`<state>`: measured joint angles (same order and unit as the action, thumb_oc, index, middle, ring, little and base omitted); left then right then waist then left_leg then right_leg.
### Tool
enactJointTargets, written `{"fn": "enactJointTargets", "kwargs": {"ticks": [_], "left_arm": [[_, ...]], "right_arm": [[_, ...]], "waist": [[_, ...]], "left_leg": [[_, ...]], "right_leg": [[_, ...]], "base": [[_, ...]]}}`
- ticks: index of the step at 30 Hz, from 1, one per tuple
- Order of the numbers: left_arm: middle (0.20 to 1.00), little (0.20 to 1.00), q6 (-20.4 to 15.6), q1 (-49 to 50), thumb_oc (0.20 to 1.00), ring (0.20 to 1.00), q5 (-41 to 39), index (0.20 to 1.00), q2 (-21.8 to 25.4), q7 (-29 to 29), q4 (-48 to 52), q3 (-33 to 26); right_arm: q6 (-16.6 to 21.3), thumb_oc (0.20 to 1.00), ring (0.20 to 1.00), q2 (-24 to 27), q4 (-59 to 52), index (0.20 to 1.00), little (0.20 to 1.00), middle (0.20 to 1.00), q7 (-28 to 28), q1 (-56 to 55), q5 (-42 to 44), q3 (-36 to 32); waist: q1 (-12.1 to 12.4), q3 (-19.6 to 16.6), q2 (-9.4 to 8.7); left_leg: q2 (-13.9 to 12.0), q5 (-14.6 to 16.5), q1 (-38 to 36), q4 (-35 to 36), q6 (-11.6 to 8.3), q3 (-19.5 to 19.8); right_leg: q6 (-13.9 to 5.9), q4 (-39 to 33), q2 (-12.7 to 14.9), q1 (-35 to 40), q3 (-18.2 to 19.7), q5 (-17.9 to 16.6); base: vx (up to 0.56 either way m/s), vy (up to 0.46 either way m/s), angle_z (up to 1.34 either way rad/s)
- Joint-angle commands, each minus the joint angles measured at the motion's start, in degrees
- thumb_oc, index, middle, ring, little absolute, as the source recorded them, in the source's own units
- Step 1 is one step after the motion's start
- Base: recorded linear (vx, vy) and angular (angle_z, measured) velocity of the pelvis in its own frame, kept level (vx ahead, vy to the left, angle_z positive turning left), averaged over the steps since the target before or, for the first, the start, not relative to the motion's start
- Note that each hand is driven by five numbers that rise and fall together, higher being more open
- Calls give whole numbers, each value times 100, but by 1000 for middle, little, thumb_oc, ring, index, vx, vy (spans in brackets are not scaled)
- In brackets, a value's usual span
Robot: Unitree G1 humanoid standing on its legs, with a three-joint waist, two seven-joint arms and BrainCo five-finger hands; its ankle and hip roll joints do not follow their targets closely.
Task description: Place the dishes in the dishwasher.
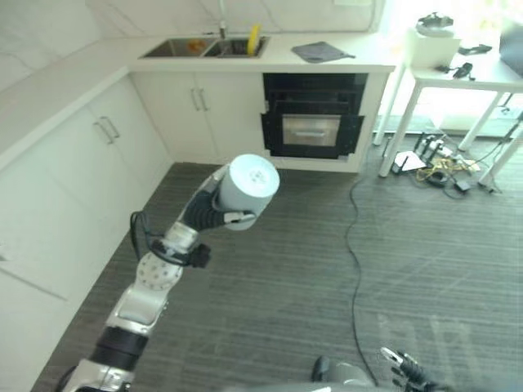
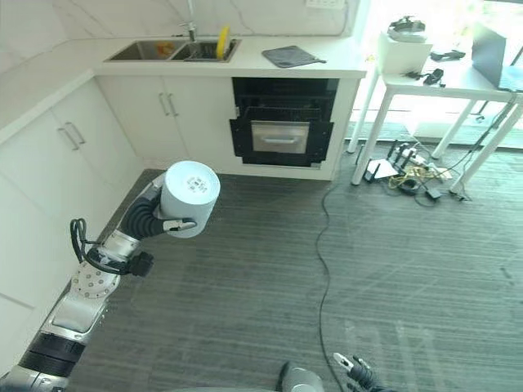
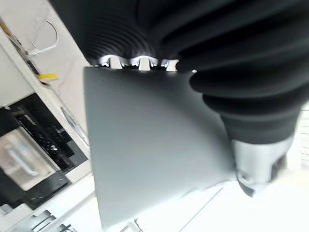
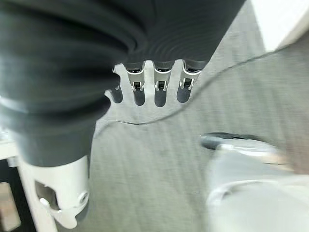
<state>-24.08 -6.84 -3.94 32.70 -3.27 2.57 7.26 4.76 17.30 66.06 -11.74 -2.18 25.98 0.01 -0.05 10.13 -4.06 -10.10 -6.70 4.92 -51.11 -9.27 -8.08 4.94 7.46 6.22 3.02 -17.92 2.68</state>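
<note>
Left hand [image 2: 157,219] curls around the cup [image 2: 189,198], held sideways over the floor [image 2: 327,269], well short of the dishwasher [image 2: 282,131]. Right hand [image 4: 145,87] hangs low, fingers relaxed, holding nothing. Risk, as I judge it: the smooth cup could slip from my grasp during the approach and fall.

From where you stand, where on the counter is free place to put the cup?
The left hand holds the cup. Free: the counter stretch between sink and grey cloth, and the counter's long left run. Crowded: the sink and the white side table.
</note>
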Motion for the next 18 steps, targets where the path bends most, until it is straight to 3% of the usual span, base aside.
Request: {"fn": "enactJointTargets", "kwargs": {"ticks": [1,4,6,7,10,13,18], "left_arm": [[200,200,-451,-326,200,200,-465,200,116,144,297,-268],[200,200,-460,-223,200,200,-274,200,51,363,334,-313],[200,200,-479,-101,200,200,-250,200,21,531,404,-334],[200,200,-508,-47,200,200,-217,200,-34,523,412,-364],[200,200,-604,50,200,200,-131,200,-154,452,368,-456],[200,200,-653,73,200,200,-29,200,-274,423,286,-534],[200,200,-501,62,200,200,27,200,-262,318,381,-545]], "right_arm": [[133,1000,1000,302,59,1000,1000,1000,-160,-36,231,115],[2,1000,1000,231,108,1000,1000,1000,-140,120,58,119],[-114,1000,1000,179,87,1000,1000,1000,-8,108,-21,151],[-145,1000,1000,137,110,1000,1000,1000,55,71,35,177],[-120,1000,1000,72,160,1000,1000,1000,104,-60,-16,193],[-76,1000,1000,38,158,1000,1000,1000,214,-177,-261,274],[-319,1000,1000,-5,142,1000,1000,1000,330,-250,158,106]], "waist": [[128,61,193],[244,179,271],[307,216,371],[369,227,438],[427,267,491],[363,193,455],[450,126,434]], "left_leg": [[315,702,223,618,584,-355],[388,513,68,2396,602,-668],[386,65,-2,3881,484,-519],[213,-270,89,4443,376,-366],[-84,-683,191,4896,230,-348],[-118,-359,25,4895,206,-797],[86,-61,-100,4834,471,-844]], "right_leg": [[-620,-759,-185,368,228,-458],[-707,-868,-337,676,377,-309],[-817,-902,-395,765,516,-266],[-842,-867,-423,807,586,-222],[-873,-737,-359,909,532,-84],[-950,-520,-185,1002,232,177],[-975,-44,-43,1168,168,553]], "base": [[214,13,-4],[283,108,-41],[383,241,-60],[378,249,-33],[298,207,-34],[330,249,-15],[282,299,-21]]}}
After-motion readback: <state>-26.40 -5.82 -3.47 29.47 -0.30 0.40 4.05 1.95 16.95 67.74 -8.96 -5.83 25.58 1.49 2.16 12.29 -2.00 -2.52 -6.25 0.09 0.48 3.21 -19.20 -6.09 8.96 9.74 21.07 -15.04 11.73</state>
